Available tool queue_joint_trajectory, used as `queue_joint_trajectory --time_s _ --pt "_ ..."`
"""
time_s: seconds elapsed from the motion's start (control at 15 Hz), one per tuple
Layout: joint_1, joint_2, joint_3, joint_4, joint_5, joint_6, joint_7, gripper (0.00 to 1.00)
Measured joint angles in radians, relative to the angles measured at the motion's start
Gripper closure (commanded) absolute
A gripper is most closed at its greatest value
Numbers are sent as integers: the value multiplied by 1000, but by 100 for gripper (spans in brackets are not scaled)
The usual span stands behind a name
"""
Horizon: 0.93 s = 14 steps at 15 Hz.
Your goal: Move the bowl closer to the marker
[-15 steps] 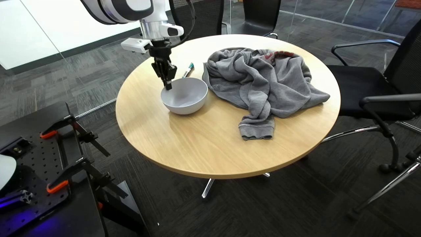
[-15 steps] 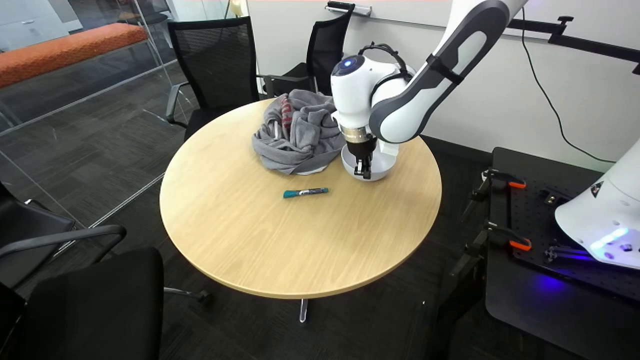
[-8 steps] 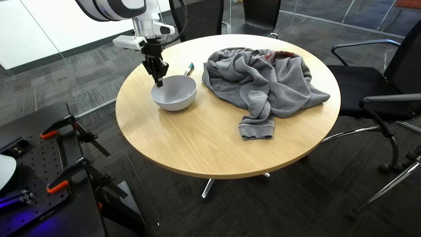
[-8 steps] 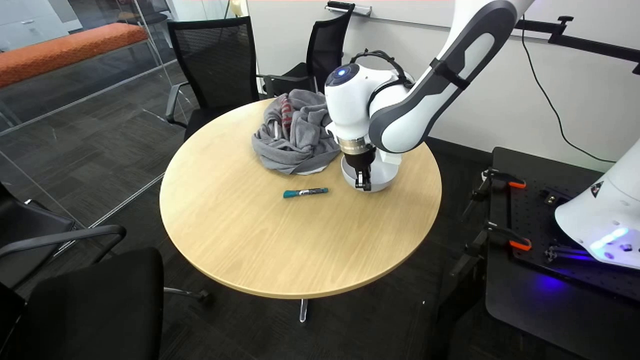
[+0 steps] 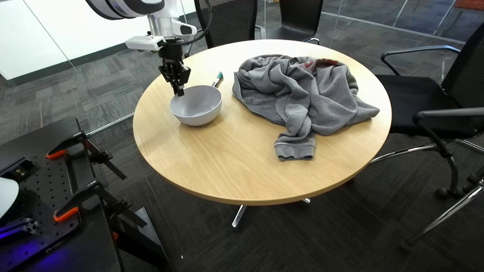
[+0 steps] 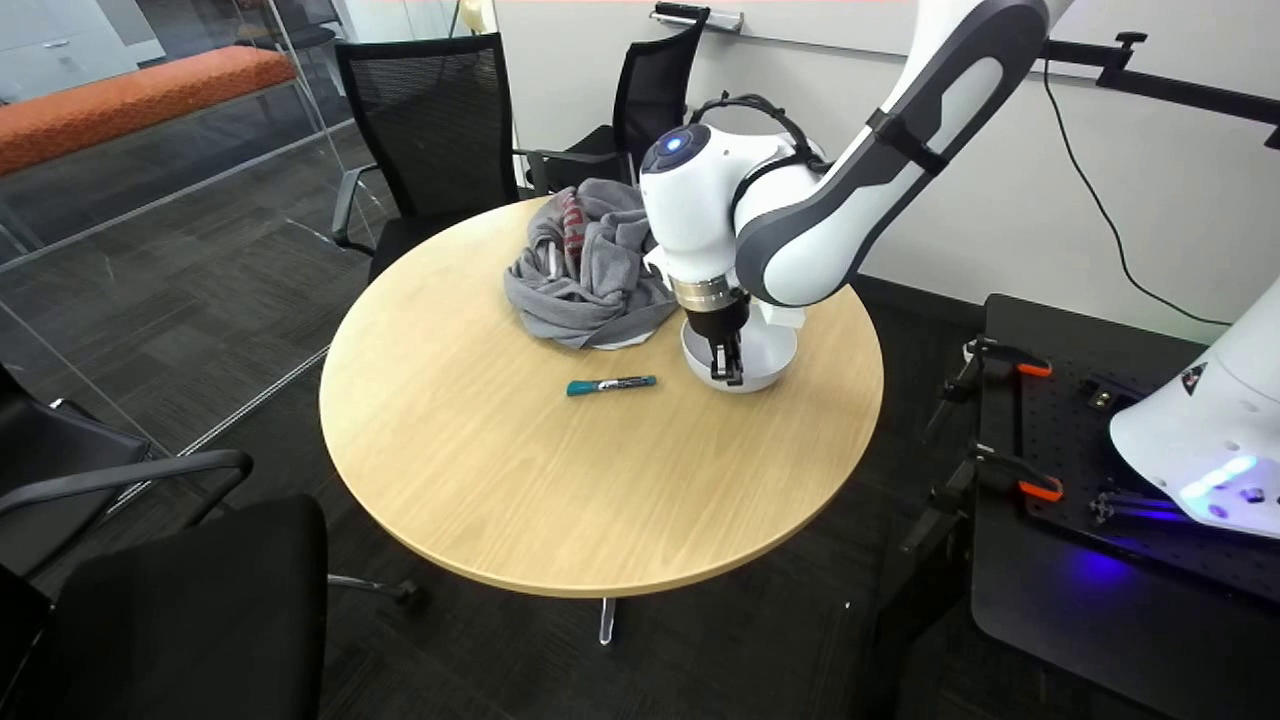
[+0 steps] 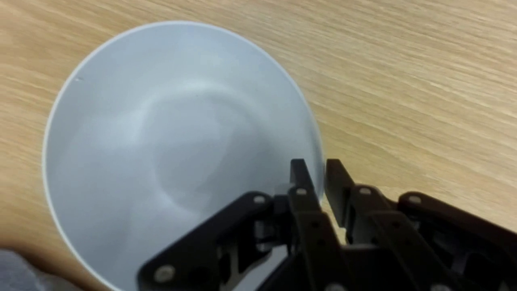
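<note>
My jaws are close together but opening around the rim of the bowl [image 7: 181, 141], one jaw inside the wall and one outside. Whether its underside touches the surface [image 6: 560, 500] I cannot tell. The bowl is in from the edge nearest my base [image 6: 1205, 430]; in an exterior view the marker [image 6: 611, 385] lies farther in, near it but apart. I judge the shift well along: next I should finish letting go of the bowl.
</note>
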Motion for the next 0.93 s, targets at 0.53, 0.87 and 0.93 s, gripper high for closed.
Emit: queue_joint_trajectory --time_s 0.53,0.87,0.93 --pt "1 -120 -30 -45 -44 0 31 0" --pt "-1 -250 -31 -135 -45 1 38 0" --pt "-2 -275 -31 -153 -45 2 38 0"
